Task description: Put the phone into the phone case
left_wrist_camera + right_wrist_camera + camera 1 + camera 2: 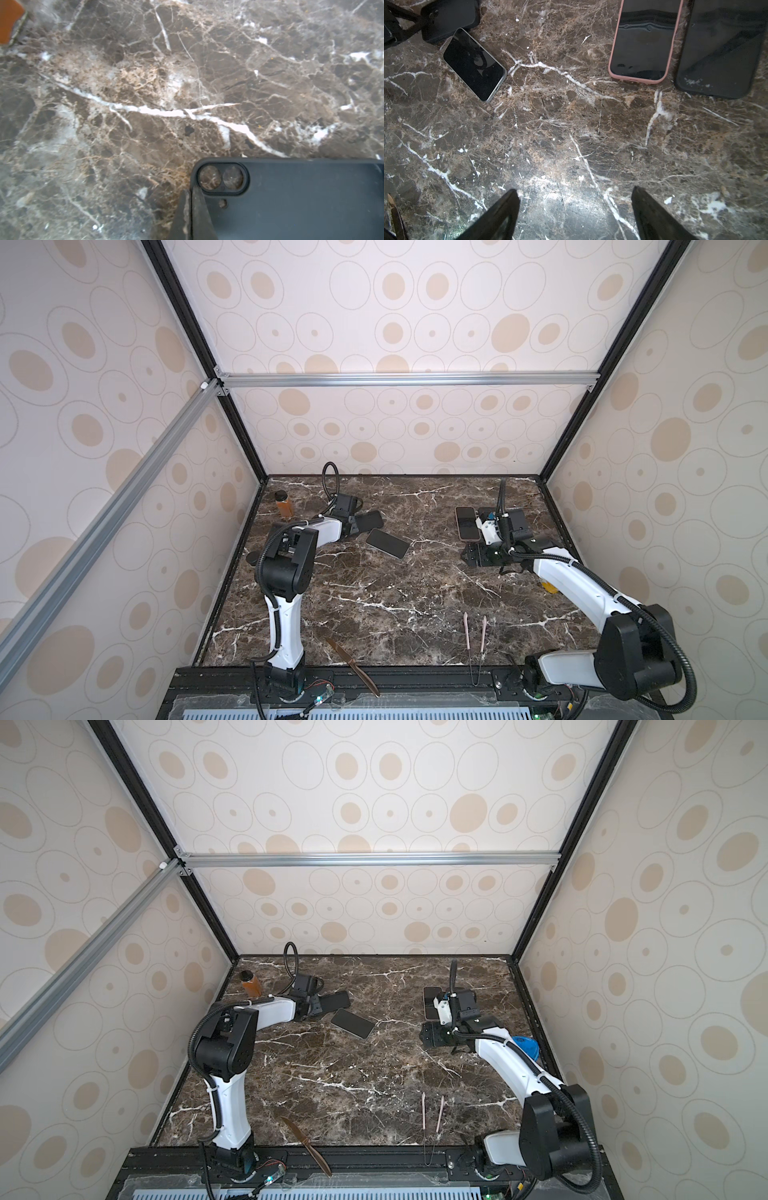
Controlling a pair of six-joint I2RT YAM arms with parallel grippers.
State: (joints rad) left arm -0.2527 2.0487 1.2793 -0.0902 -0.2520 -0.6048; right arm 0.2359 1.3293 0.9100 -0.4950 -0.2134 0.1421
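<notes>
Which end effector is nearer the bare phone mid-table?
Left. The left end effector grips the black case right beside the bare phone; the right end effector hangs open farther off, near the pink-cased phone.

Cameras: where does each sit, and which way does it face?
Top views: high at the front, looking down on the marble table and back wall; left arm and right arm show.
Left wrist: behind the left hand, which is shut on the black phone case, facing the table.
Right wrist: behind the open right hand, facing the table and the bare phone.
Shared: both wrists show the case.
</notes>
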